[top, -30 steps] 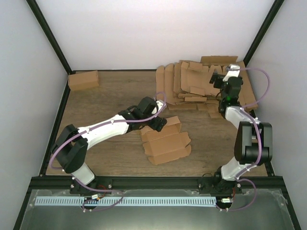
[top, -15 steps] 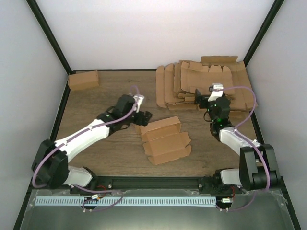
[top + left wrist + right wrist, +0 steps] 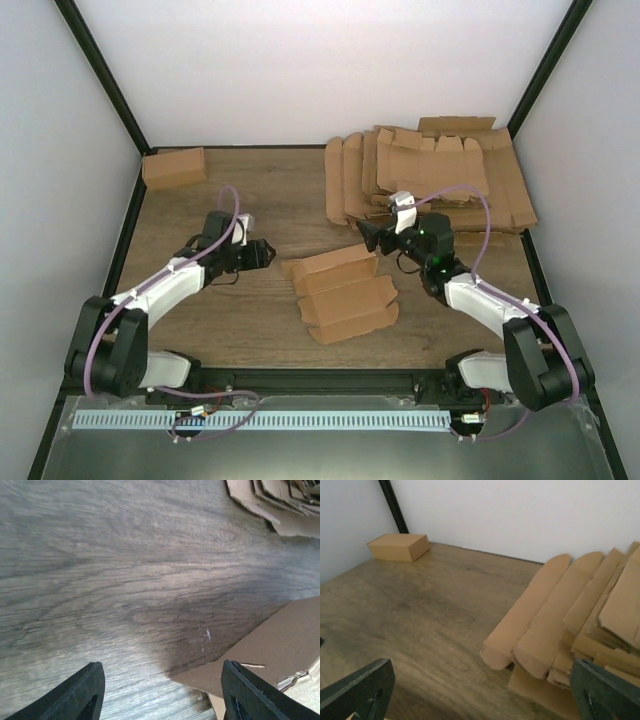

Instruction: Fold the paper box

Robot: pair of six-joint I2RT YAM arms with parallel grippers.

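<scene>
A flat brown cardboard box blank point(image 3: 342, 293) lies unfolded on the wooden table in the middle of the top view. Its left corner shows in the left wrist view point(image 3: 270, 645). My left gripper point(image 3: 264, 254) is open and empty, just left of the blank's left edge, jaws wide apart point(image 3: 162, 690). My right gripper point(image 3: 368, 236) is open and empty, just above the blank's far right corner. In the right wrist view point(image 3: 480, 692) its jaws are wide apart and point toward the stack of blanks point(image 3: 560, 625).
A stack of flat cardboard blanks point(image 3: 430, 175) fills the back right of the table. A folded brown box point(image 3: 174, 167) sits at the back left corner and shows in the right wrist view point(image 3: 398, 547). Black frame posts and white walls surround the table.
My left arm pulled back to the left, off the blank. My right arm swung from the stack at the back right down toward the blank's far right corner.
</scene>
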